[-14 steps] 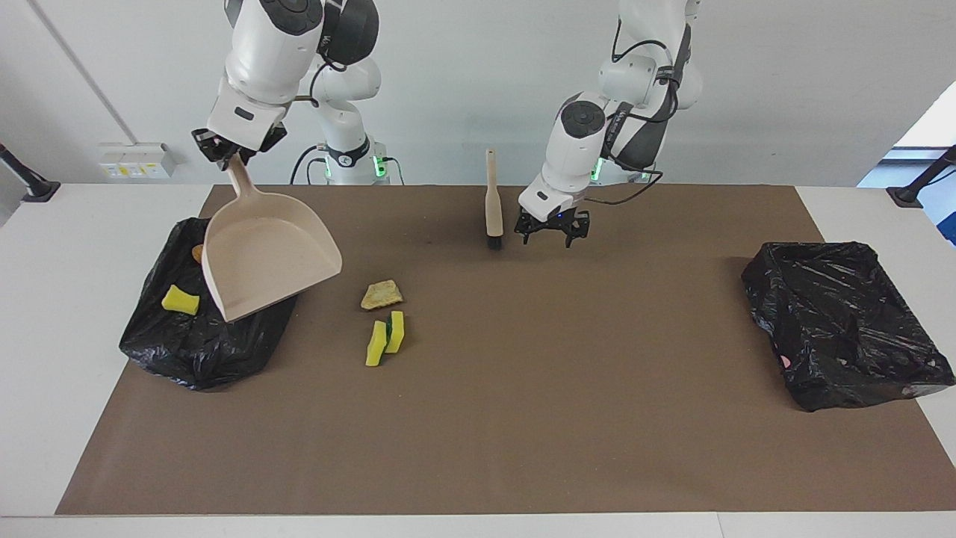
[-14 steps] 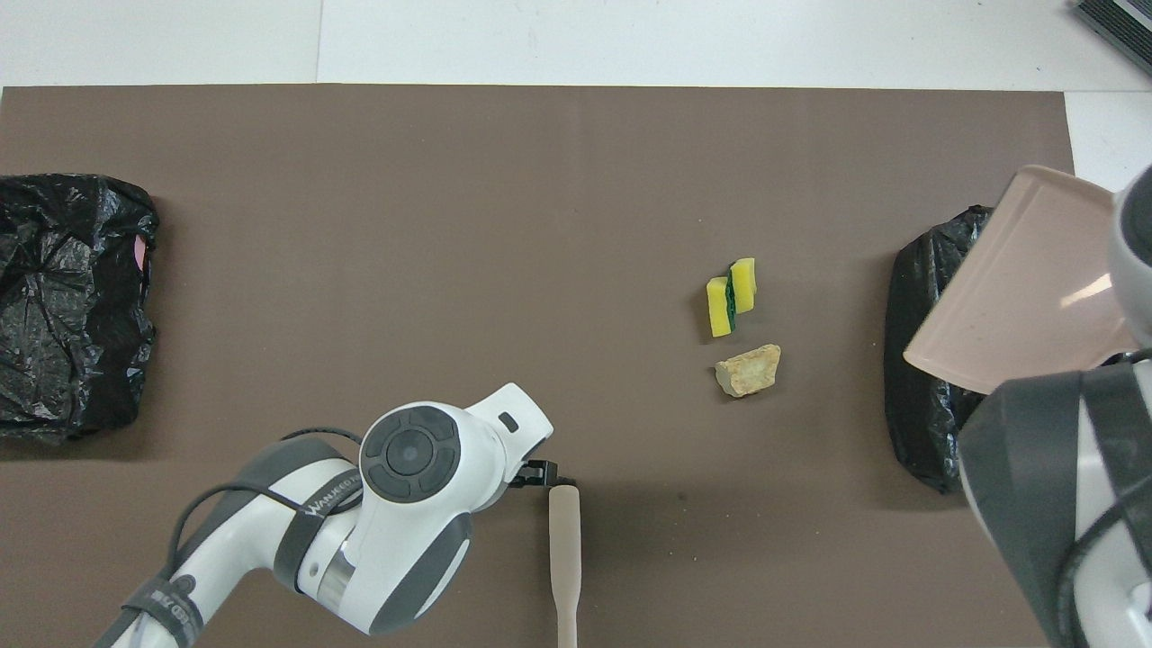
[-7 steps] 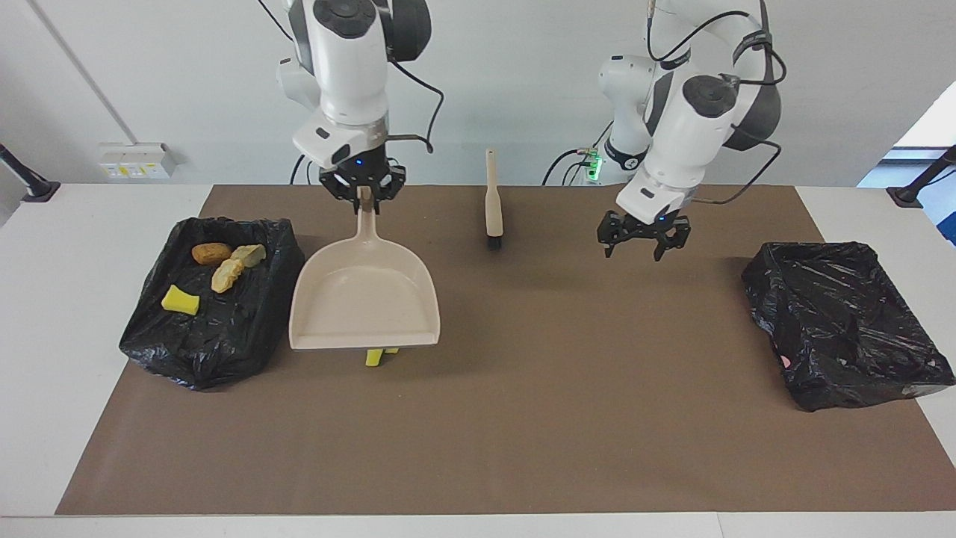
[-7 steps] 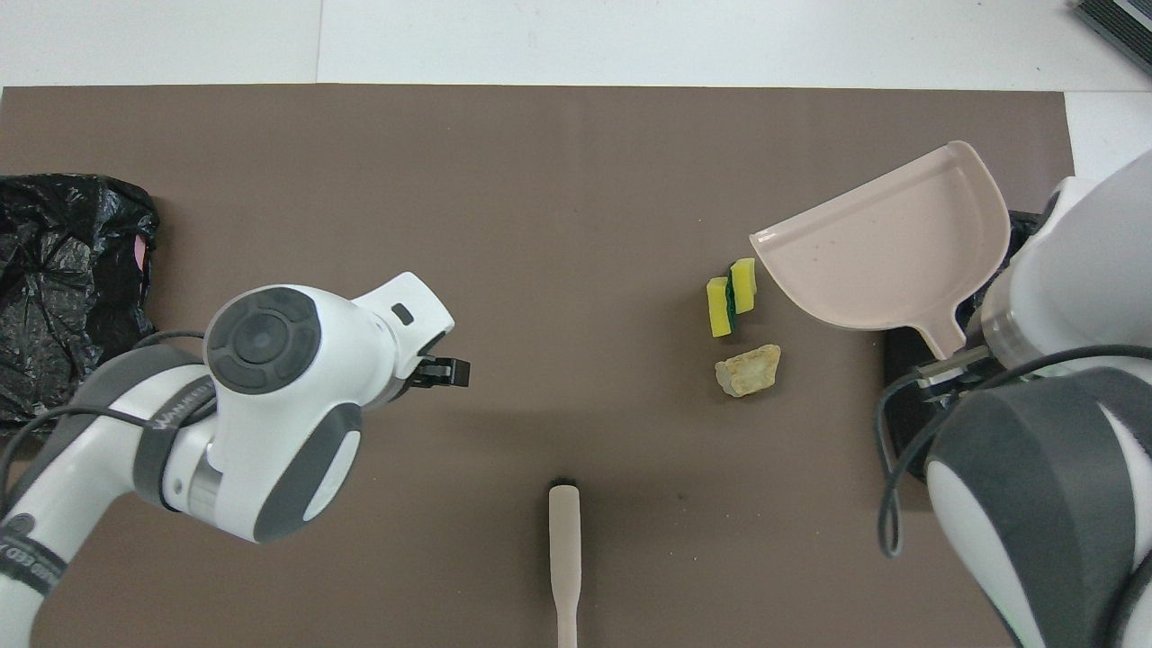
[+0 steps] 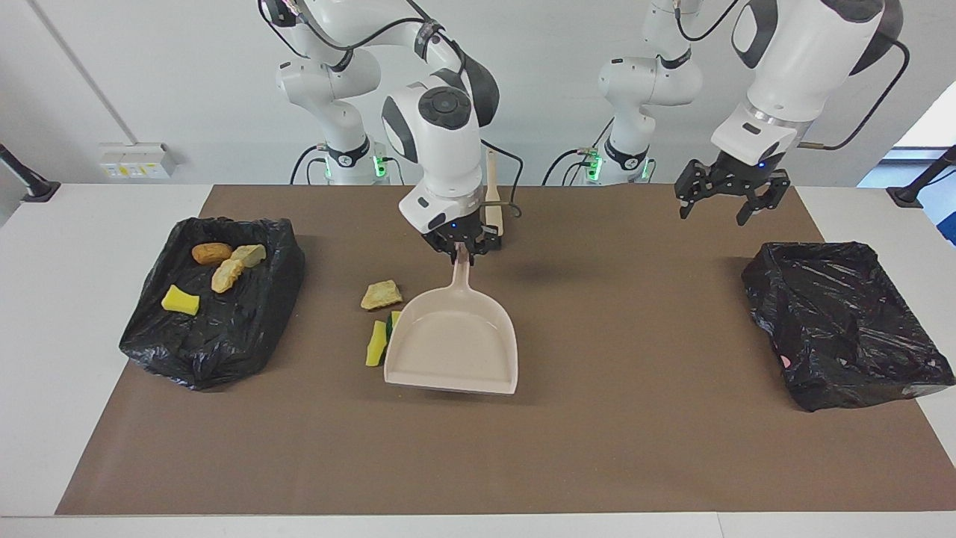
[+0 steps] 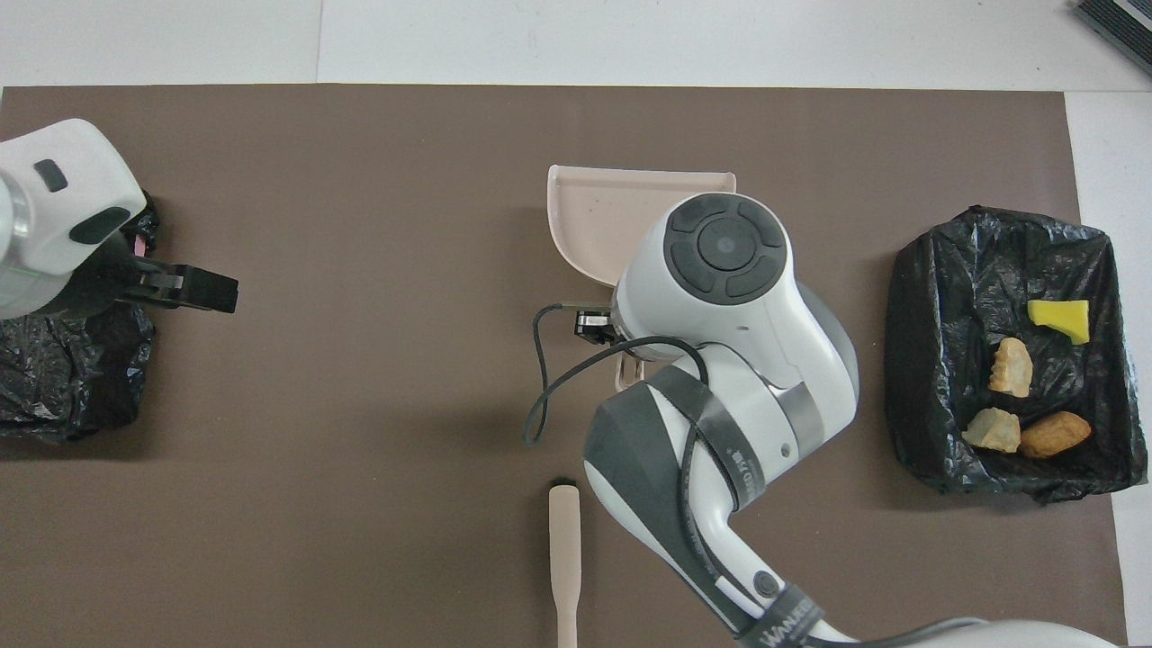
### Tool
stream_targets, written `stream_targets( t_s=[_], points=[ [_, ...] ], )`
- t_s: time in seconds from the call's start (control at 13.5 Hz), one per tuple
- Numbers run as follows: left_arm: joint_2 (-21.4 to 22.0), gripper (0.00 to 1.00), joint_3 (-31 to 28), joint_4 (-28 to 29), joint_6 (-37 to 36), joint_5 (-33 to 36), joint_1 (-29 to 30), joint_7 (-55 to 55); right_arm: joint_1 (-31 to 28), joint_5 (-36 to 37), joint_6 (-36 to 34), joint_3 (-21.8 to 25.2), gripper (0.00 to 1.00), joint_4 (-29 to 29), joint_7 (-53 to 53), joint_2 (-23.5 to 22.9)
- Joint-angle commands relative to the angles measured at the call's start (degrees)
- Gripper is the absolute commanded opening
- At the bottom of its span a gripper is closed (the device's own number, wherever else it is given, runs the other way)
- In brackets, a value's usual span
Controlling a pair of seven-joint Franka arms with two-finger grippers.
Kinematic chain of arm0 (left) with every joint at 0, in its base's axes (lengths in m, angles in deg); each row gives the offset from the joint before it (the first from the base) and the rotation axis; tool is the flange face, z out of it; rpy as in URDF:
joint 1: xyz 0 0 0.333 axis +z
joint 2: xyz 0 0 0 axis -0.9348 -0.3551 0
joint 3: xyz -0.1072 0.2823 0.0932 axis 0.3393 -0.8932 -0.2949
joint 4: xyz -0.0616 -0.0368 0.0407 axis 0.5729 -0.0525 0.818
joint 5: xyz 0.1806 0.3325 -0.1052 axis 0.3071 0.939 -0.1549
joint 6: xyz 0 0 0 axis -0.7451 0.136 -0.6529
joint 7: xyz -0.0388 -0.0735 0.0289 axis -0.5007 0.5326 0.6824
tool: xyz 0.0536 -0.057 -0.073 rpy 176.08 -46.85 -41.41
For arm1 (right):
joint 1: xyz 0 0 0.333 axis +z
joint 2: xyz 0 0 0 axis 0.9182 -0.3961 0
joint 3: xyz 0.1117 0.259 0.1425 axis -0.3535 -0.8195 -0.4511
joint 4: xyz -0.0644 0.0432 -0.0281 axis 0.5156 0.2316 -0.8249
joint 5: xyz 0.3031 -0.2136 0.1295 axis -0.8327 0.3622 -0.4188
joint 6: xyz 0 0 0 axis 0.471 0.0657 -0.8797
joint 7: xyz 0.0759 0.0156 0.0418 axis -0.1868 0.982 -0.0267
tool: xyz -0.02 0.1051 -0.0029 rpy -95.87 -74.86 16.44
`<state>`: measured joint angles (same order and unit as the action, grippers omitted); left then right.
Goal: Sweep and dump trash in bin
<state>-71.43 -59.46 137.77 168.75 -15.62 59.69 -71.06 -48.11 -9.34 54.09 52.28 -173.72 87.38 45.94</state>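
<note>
Dustpan (image 5: 454, 347): gripped by its handle in right tool (image 5: 461, 248), beside loose trash (image 5: 381, 294) on surface (image 5: 597, 448). Four pieces held in bin (image 5: 246, 329). Left tool (image 5: 723, 203): raised, open.

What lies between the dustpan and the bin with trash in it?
In the facing view, between the dustpan and that bin: tan chunk, yellow-green sponge pieces.
</note>
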Motion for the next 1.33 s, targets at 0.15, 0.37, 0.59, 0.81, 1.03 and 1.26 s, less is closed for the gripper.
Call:
stream_targets(
  t_s=[0.15,0.37,0.59,0.81,1.03,1.26],
  points=[
    [-2.38,1.0,1.9,-7.89,-6.01,1.01,3.79,-2.46,5.17,-0.66,7.62,0.17,0.0,3.67,1.74,-8.76],
    [-2.03,1.0,4.98,-8.17,-6.46,1.01,7.4,-2.38,5.18,-0.48,10.62,0.17,0.04,3.15,1.74,-10.09],
    [-1.06,1.0,4.98,-7.2,-6.11,0.58,6.97,-1.85,4.83,-1.1,13.17,0.17,0.26,1.39,1.74,-10.27],
    [-1.06,1.0,4.63,-7.29,-7.94,1.01,6.88,-1.76,4.92,-0.92,13.44,0.17,0.83,1.04,0.95,-10.27],
    [-0.89,1.0,3.67,-7.29,-9.53,1.01,6.53,-1.67,5.09,-0.04,13.27,0.26,1.0,1.21,1.04,-10.09],
    [-0.27,1.0,1.21,-7.11,-9.45,1.01,4.77,-1.41,2.29,-1.27,9.77,0.26,1.0,1.13,0.69,-7.03]
  ],
)
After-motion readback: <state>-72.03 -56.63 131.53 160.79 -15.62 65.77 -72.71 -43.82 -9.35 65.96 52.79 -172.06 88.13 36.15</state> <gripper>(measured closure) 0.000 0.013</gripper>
